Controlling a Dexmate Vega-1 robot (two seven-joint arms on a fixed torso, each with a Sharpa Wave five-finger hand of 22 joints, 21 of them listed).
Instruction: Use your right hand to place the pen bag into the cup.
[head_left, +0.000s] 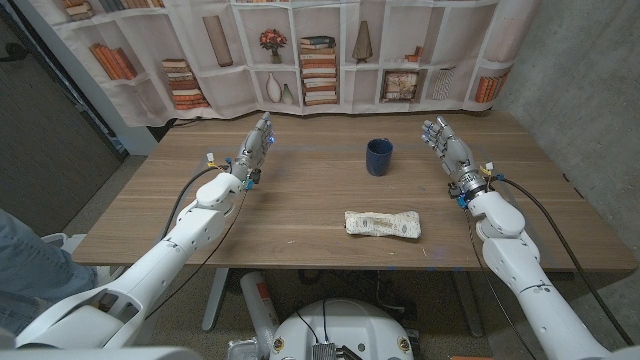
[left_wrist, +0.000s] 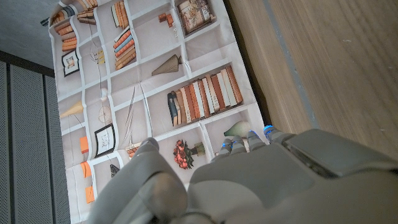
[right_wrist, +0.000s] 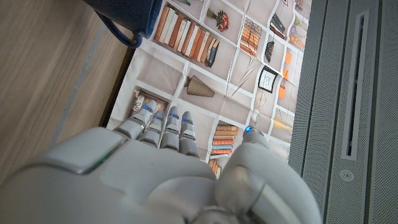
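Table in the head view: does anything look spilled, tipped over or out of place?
Nothing stands out. The cup stands upright, the pen bag lies flat nearer the front edge, apart from it, and no spill shows.

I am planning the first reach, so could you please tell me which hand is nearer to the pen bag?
Right. The right hand is raised beyond the pen bag, toward the table's right edge; the left hand is farther, beyond it to the left.

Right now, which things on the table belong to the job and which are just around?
For the job: pen bag, cup, right robot hand.
Just around: left robot hand, bookshelf curtain, table.
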